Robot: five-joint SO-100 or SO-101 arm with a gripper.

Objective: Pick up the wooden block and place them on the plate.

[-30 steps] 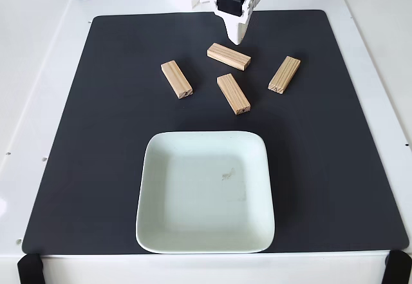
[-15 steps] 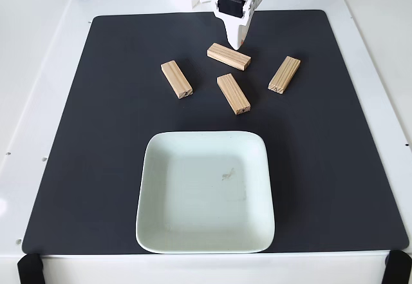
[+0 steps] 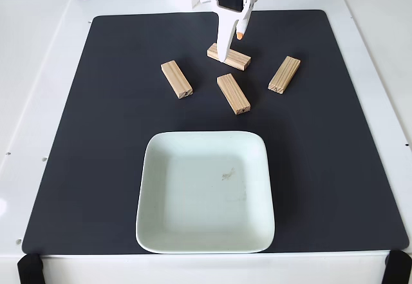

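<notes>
In the fixed view the white gripper (image 3: 230, 47) reaches down with its jaws spread over the rearmost wooden block (image 3: 230, 56), while three more blocks lie apart on the black mat (image 3: 90, 136) behind the mint-green plate (image 3: 148, 161).

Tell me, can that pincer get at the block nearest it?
Probably yes: the pincer hangs open right over the top block, one finger already across it, and nothing lies between them.

The white arm reaches in from the top edge, its hand (image 3: 230, 47) pointing down, fingers spread apart.
</notes>
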